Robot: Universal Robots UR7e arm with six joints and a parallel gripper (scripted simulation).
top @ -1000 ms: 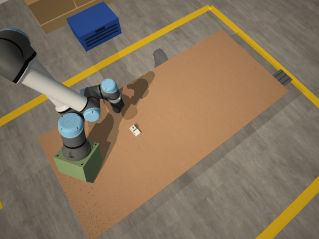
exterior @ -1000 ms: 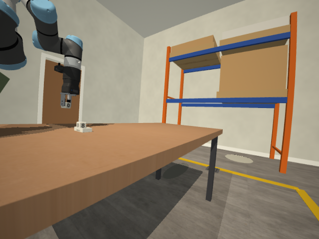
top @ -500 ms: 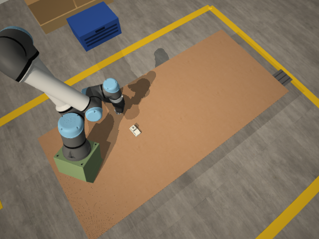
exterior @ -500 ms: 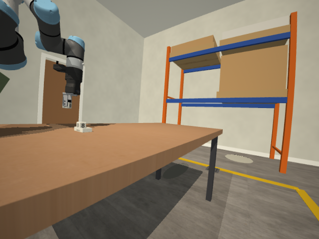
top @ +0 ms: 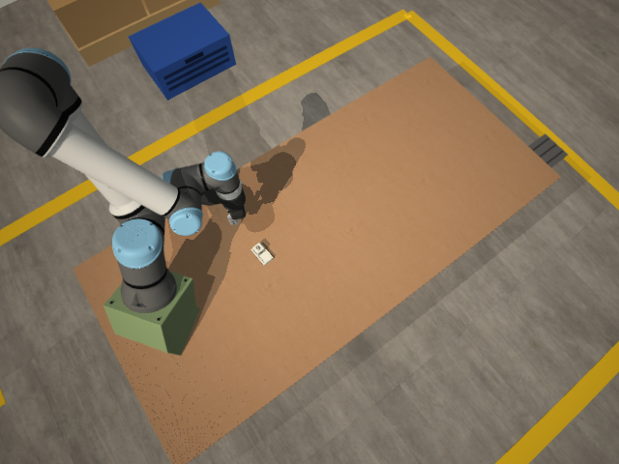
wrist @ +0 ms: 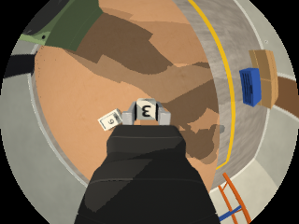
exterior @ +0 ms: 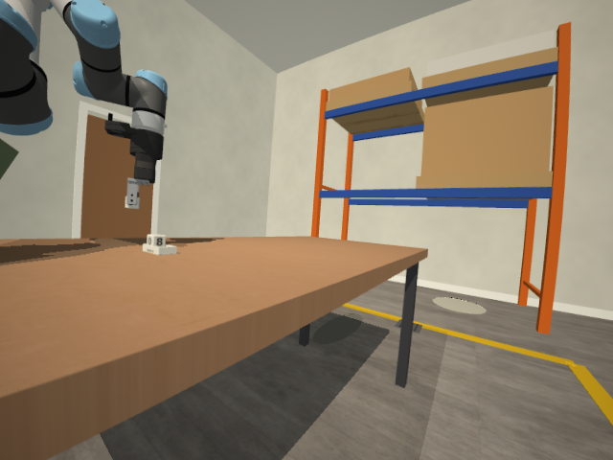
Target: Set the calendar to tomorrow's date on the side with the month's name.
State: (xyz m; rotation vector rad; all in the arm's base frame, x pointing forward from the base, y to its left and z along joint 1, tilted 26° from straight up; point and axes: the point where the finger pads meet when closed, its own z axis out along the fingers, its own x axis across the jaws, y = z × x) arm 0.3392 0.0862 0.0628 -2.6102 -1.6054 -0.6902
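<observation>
The gripper (top: 233,218) (exterior: 132,200) (wrist: 146,107) holds 1 cube (wrist: 146,109) above the table (top: 349,199) (exterior: 222,277) (wrist: 70,93); 1 cube (top: 258,246) (exterior: 158,241) (wrist: 111,121) sits on the tray (top: 264,256) (exterior: 166,249) (wrist: 104,124).

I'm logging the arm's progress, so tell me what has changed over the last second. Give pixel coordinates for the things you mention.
The gripper (top: 233,218) (exterior: 132,198) (wrist: 146,107) has shifted slightly rightward and down in the top view, a little nearer the tray (top: 266,256) (exterior: 166,250) (wrist: 104,125), and turned, so a finger now largely hides the held cube (exterior: 138,202) (wrist: 146,109) in the exterior view. Nothing was let go. The tray and the cube on it (top: 258,247) (exterior: 158,241) (wrist: 111,120) stayed put.
</observation>
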